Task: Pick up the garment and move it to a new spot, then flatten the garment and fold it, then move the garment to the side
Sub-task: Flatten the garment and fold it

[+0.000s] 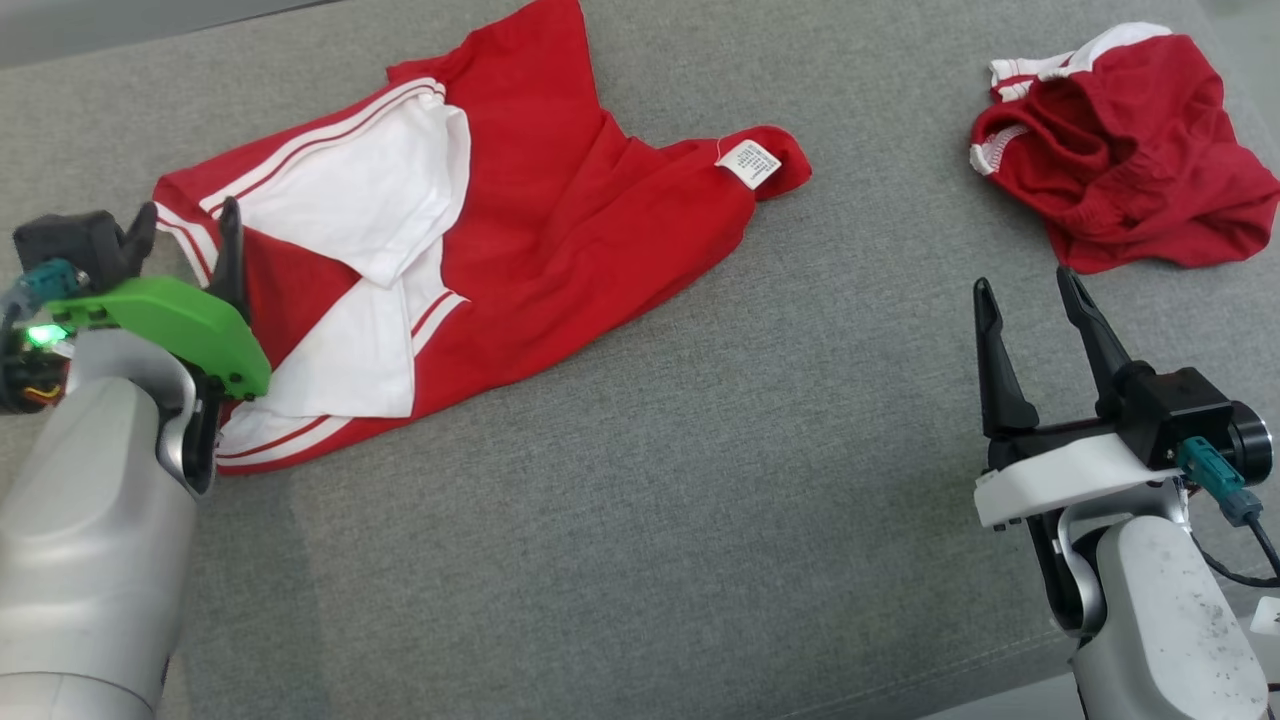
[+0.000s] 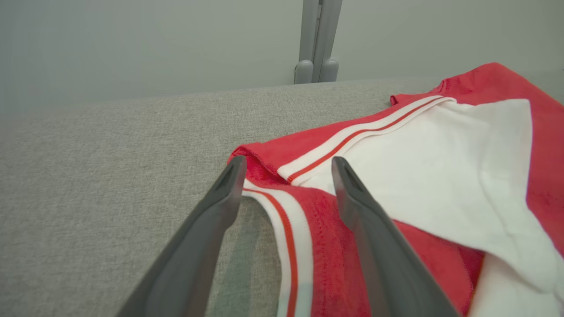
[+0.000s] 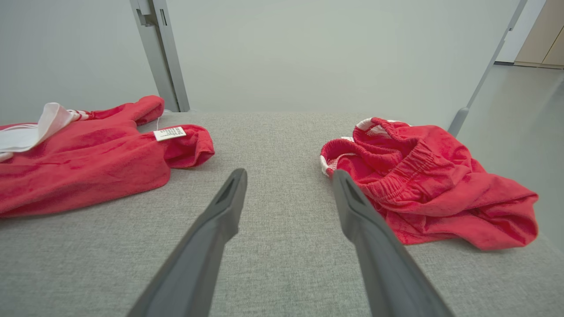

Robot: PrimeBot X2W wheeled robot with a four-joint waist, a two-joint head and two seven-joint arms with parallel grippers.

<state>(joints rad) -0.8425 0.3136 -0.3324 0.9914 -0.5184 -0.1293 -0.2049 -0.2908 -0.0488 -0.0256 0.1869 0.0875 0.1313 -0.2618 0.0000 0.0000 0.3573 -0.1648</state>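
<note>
The garment (image 1: pixel 560 230), a red T-shirt with white striped sleeves and a small white care tag (image 1: pixel 750 162), lies rumpled on the grey surface at upper left. My left gripper (image 1: pixel 185 235) stands open at the garment's left edge, its fingers astride the striped sleeve hem (image 2: pixel 291 229) with nothing gripped. In the left wrist view the white sleeve (image 2: pixel 440 176) spreads to the right of the left gripper (image 2: pixel 286 165). My right gripper (image 1: pixel 1030 290) is open over bare surface at the right, apart from the garment (image 3: pixel 88 163). The right gripper (image 3: pixel 288 176) points between both cloths.
Another red cloth item (image 1: pixel 1120 150) with ribbed red-and-white trim lies bunched at upper right, just beyond my right gripper, also seen as the red cloth item (image 3: pixel 423 185). The grey padded surface (image 1: pixel 640 480) stretches wide between the arms. A grey post (image 3: pixel 156 53) rises behind it.
</note>
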